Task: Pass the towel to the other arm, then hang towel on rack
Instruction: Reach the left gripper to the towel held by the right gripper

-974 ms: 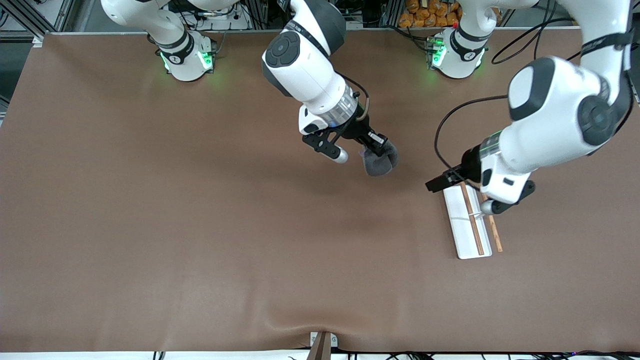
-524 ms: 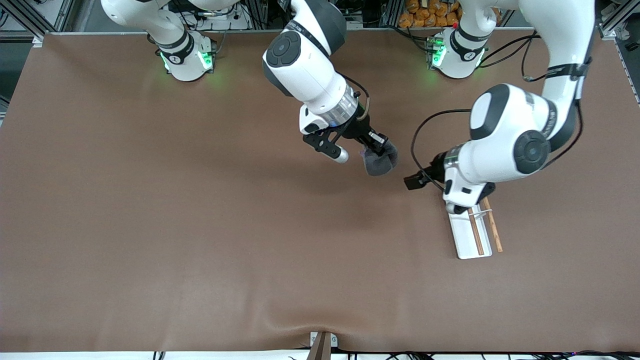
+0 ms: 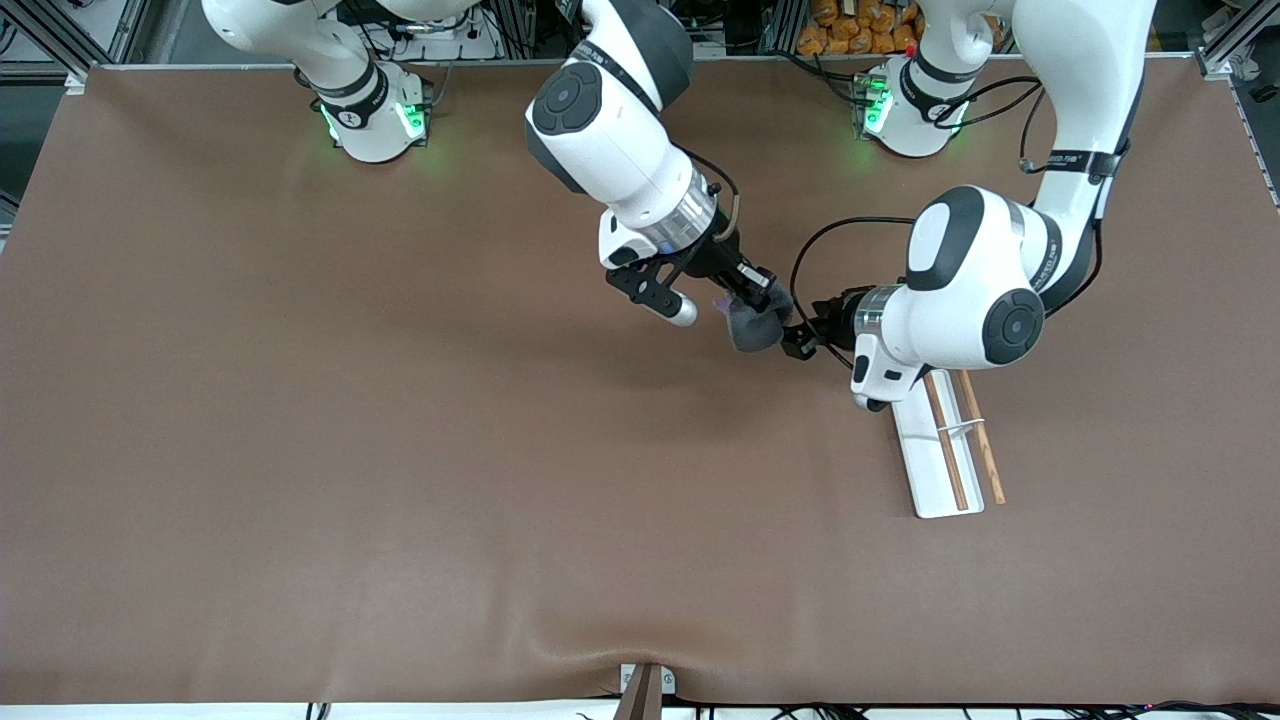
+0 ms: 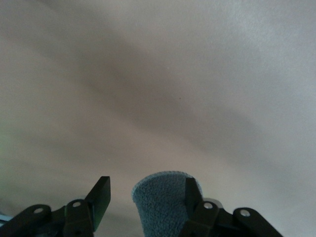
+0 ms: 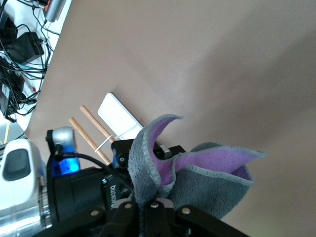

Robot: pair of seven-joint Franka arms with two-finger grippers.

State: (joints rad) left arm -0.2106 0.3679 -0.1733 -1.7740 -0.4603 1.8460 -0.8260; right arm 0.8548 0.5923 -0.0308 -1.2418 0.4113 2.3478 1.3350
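My right gripper (image 3: 748, 290) is shut on the towel (image 3: 757, 328) and holds it up over the middle of the table. The towel is a dark grey cloth with a purple inner face (image 5: 212, 163), and its bunched end is pinched at my right gripper (image 5: 150, 205). My left gripper (image 3: 797, 340) is open at the towel's hanging end. In the left wrist view the towel (image 4: 163, 202) rests against one finger (image 4: 191, 190), with a gap to the other finger (image 4: 101, 190). The rack (image 3: 925, 450) lies flat toward the left arm's end of the table, under the left wrist.
The rack's two brown rods (image 3: 965, 435) lie along and beside its white base, also seen as the rack (image 5: 118, 116) in the right wrist view. A small bracket (image 3: 645, 685) sits at the table's front edge. A black cable (image 3: 815, 250) loops off the left wrist.
The left arm has swung from over the rack toward the right gripper, bringing its fingers to either side of the towel's hanging end. The right arm and the towel have stayed still.
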